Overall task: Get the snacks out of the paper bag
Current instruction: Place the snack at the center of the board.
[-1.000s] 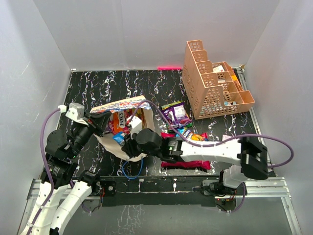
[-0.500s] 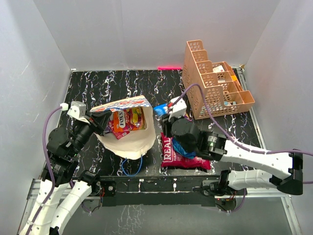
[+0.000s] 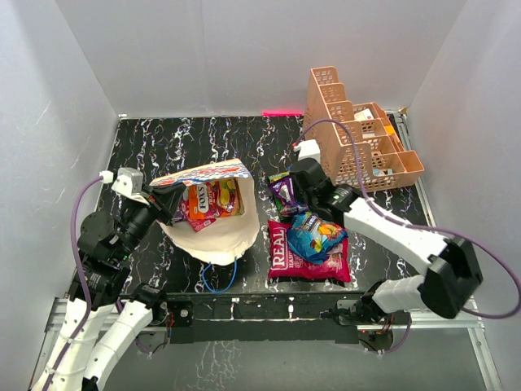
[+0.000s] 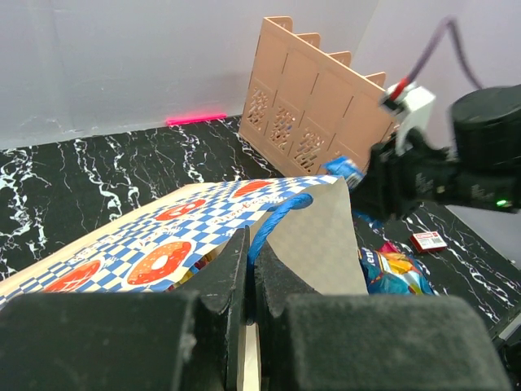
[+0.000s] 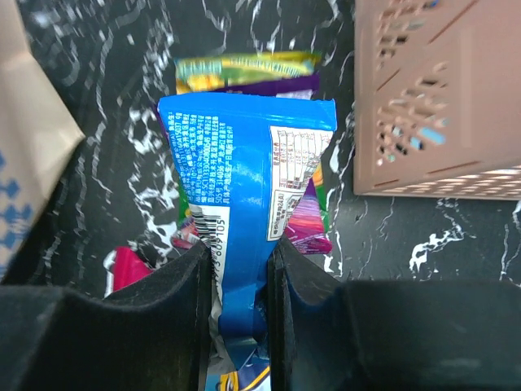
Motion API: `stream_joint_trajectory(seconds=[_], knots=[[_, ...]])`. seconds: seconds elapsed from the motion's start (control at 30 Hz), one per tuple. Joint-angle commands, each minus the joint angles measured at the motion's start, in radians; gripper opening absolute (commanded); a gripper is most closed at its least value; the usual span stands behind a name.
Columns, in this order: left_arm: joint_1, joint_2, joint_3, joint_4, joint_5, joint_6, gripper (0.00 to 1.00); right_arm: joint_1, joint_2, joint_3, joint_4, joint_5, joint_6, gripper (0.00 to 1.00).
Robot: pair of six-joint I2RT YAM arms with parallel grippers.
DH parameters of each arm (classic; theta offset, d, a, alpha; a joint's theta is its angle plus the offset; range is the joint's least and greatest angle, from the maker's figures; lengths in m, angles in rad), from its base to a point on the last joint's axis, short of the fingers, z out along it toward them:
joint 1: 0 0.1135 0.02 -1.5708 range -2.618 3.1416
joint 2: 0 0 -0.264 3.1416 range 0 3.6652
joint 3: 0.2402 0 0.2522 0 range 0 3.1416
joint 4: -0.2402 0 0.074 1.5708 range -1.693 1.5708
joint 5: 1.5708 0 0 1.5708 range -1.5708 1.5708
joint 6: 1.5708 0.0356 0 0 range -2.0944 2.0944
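The blue-and-white checkered paper bag (image 3: 207, 175) lies tilted with its mouth toward the near edge, and an orange-red snack packet (image 3: 213, 199) shows inside. My left gripper (image 4: 251, 244) is shut on the bag's blue cord handle (image 4: 281, 216) and holds the mouth up. My right gripper (image 5: 240, 252) is shut on a blue snack packet (image 5: 236, 163). It hangs above a purple and yellow-green packet (image 3: 282, 193), just left of the rack. A large red "REAL" bag (image 3: 281, 248) lies on the table with another blue packet (image 3: 317, 235) on top.
The orange lattice rack (image 3: 354, 138) stands at the back right, close to my right gripper. A small red-and-white card (image 4: 428, 241) lies right of the snacks. The bag's second blue cord loop (image 3: 218, 281) trails toward the near edge. A pink strip (image 3: 281, 112) runs along the back wall.
My right gripper came out of the bag's mouth with the blue packet and swung right and back toward the rack. The left gripper and the bag held still.
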Motion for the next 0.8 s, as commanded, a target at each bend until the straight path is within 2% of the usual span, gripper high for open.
stream_joint_trajectory(seconds=[0.0, 0.53, 0.67, 0.77], knots=[[-0.002, 0.015, 0.048, 0.017, 0.014, 0.006, 0.00, -0.026, 0.097, 0.044, 0.009, -0.072, -0.021, 0.29], [-0.002, 0.007, 0.041, 0.017, 0.080, -0.005, 0.00, -0.094, 0.263, -0.055, 0.155, -0.117, 0.066, 0.33], [-0.002, -0.003, 0.033, 0.017, 0.079, -0.011, 0.00, -0.095, 0.258, -0.022, 0.115, -0.146, 0.061, 0.41], [-0.002, 0.000, 0.038, 0.016, 0.082, -0.010, 0.00, -0.095, 0.220, 0.024, 0.064, -0.156, 0.064, 0.53]])
